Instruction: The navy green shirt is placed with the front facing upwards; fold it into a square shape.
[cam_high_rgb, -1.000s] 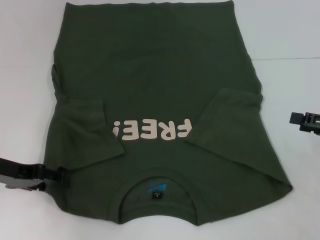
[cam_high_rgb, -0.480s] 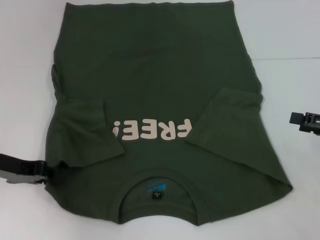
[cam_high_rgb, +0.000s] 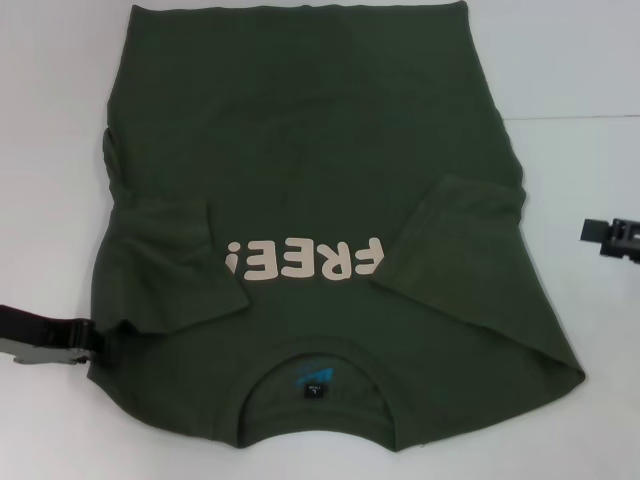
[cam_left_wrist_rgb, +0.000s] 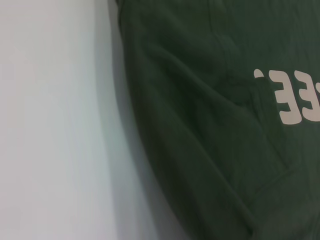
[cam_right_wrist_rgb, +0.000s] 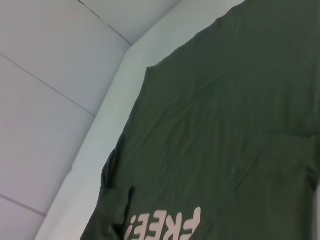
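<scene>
The navy green shirt (cam_high_rgb: 320, 220) lies face up across the middle of the white desk (cam_high_rgb: 580, 60), both sleeves folded in over the chest, collar at the bottom. Left pincer (cam_high_rgb: 88, 340) sits at the lower-left shoulder edge, right pincer (cam_high_rgb: 612, 238) off at the right edge; honestly can't tell either's opening.

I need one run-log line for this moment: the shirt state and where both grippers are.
navy green shirt: front up, both sleeves folded inward, body not folded | left gripper: at shirt's left edge near the shoulder | right gripper: off the shirt, right side
</scene>
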